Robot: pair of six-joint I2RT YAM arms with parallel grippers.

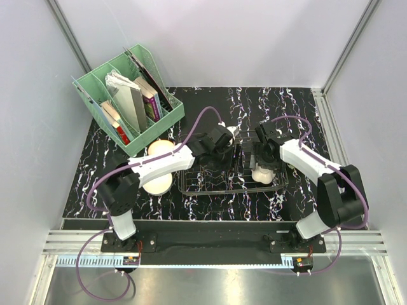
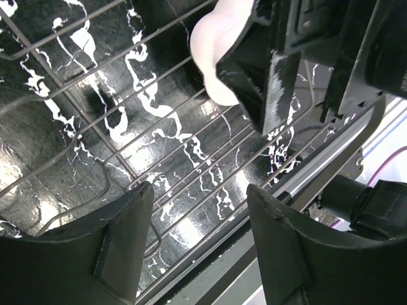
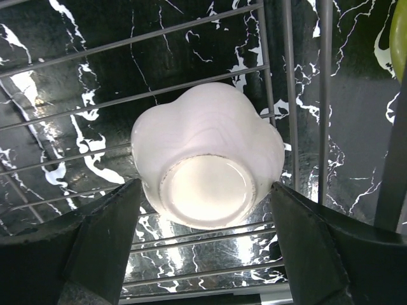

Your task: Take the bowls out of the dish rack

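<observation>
- R gripper (image 3: 206, 184): fingers spread wide, one each side of a white bowl (image 3: 206, 165). Can't tell if the pads touch it.
- White bowl is upside down, base twd the wrist cam, lobed sides, sitting on the wires in the right half of the dish rack (image 1: 210, 184).
- Sliver of a yellow-green bowl (image 3: 399, 38) at the top right edge of my R wrist view, beside the rack wires; too little shows to say whether it's in the rack.
- L gripper (image 2: 198, 190): fingers apart, nothing btwn them, only rack wires and the marbled table (image 1: 299, 108) below. White bowl and R gripper show ahead of it, near.
- Two cream bowls (image 1: 161, 148) sit on the table left of the rack; the nearer one is partly under the L forearm.
- Mint-green organiser (image 1: 86, 89) at far left, books upright in its slots, just behind the farther cream bowl.
- L arm: reaches fwd and rightwards from its base, wrist over the rack's far-left part.
- R arm: elbow out to the right, forearm angled left, gripper pointing down over the rack.
</observation>
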